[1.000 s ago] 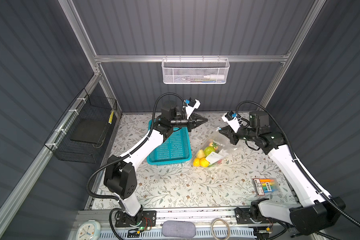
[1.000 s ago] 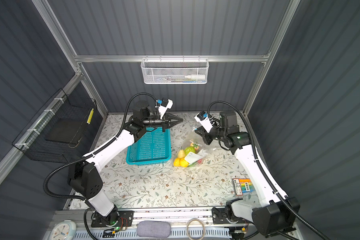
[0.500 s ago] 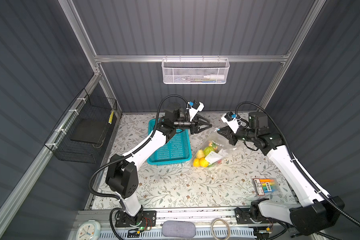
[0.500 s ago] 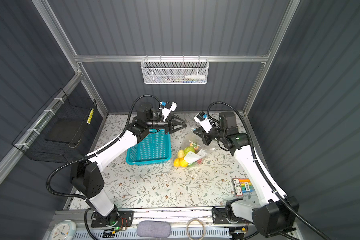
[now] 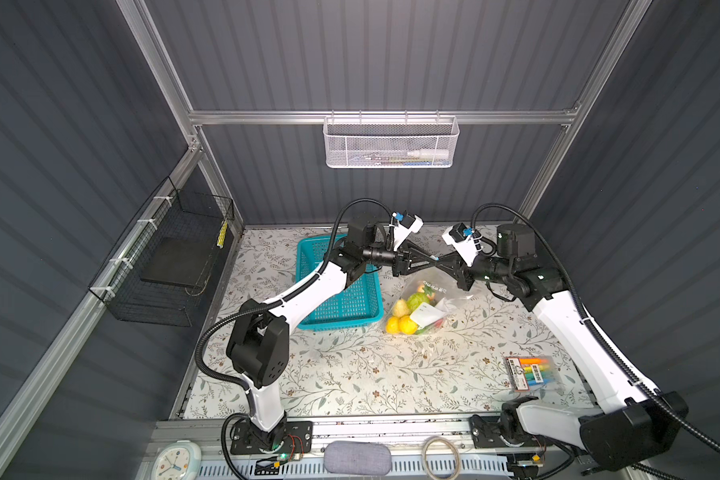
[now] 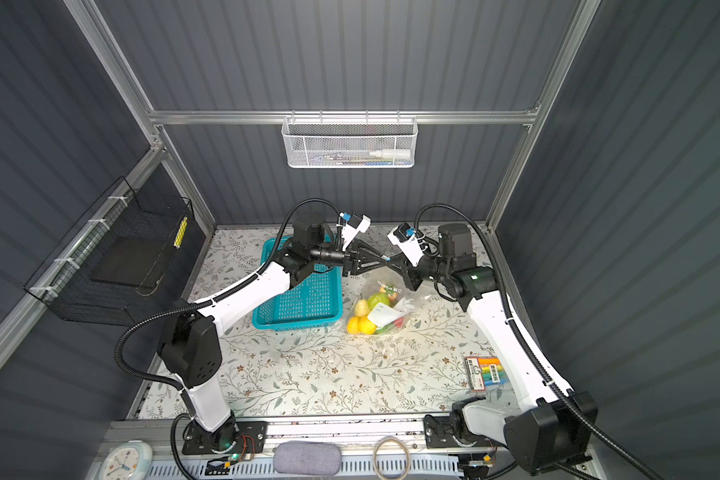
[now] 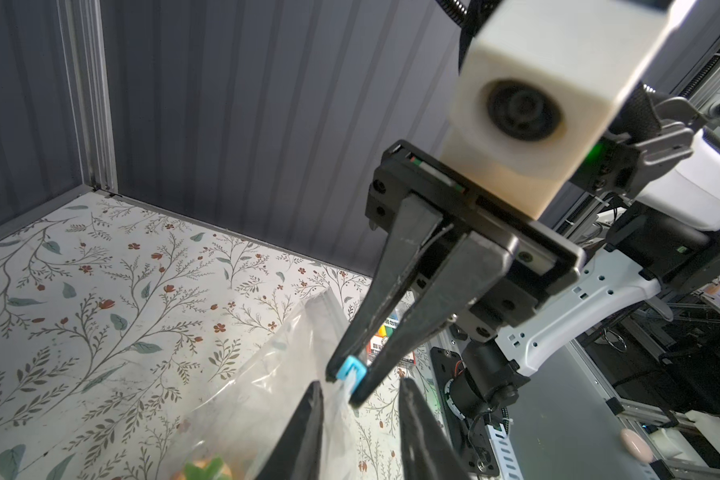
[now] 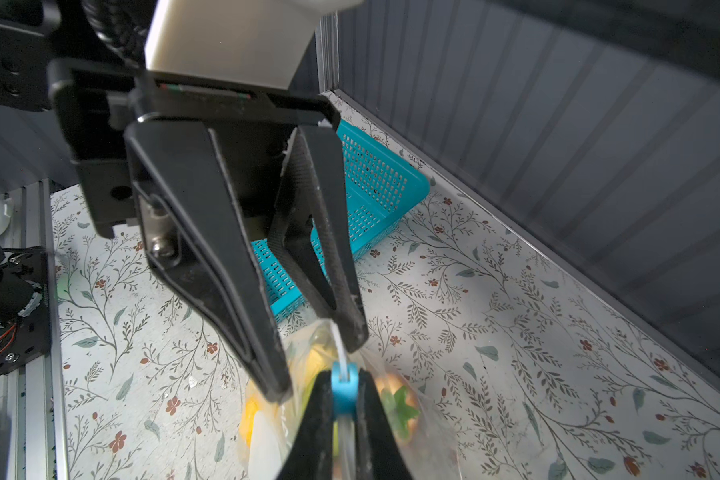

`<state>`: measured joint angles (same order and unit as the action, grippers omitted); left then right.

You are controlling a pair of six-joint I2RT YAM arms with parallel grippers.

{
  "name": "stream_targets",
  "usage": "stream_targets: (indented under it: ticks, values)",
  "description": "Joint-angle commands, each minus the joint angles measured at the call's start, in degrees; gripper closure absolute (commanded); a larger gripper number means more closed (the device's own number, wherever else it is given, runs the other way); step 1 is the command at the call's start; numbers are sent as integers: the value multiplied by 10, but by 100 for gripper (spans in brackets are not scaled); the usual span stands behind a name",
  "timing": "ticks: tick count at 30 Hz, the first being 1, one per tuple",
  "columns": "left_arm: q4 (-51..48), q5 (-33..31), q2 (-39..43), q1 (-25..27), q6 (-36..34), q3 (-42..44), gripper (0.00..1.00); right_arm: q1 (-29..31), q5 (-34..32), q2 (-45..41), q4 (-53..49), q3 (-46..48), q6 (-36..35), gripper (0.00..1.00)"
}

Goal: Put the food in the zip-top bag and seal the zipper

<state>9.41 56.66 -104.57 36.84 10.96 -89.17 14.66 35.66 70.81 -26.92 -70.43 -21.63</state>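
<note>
Grey booth: tip to tip at mid-frame

Ribbed grey walls (image 5: 391, 54) close in a flower-printed counter (image 5: 350, 374). In both top views the left arm (image 5: 308, 291) rises from its base at the lower left of the frame and bends at the elbow. It reaches over a teal basket (image 5: 341, 323) with its wrist level, pointing right. The right arm (image 5: 574, 328) climbs from the lower right, folds at the upper right and points left. The two meet tip to tip just below the centre of the frame.

The right tool (image 7: 341, 388) is pressed together on the light-blue slider (image 8: 344, 392) of the zipper (image 8: 341, 347). The left tool (image 8: 316, 365) stands spread, with the zipper strip running between its fingers. Whether either finger touches the strip I cannot tell.

The bag (image 5: 454, 291) hangs slack from that held edge down to the counter, just right of the basket. The food (image 5: 400, 324), in yellow, green and red pieces, is heaped inside at its lower end. A white label (image 5: 425, 313) and white print on the plastic are too small to read. So is the sticker on the marker pack (image 5: 531, 372) at the lower right.
</note>
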Motion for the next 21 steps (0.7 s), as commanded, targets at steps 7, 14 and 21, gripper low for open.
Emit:
stream_targets:
  ticks: [7,14,21]
  values:
    - [4,13,-9,7,4,-32,81,-1,8,-9,5,10,3,100]
    - [-40,6,-9,12,-26,-39,80,0,9,-7,9,10,6,100]
    - [-89,-11,-10,15,-60,-53,83,0,10,-8,13,9,10,100]
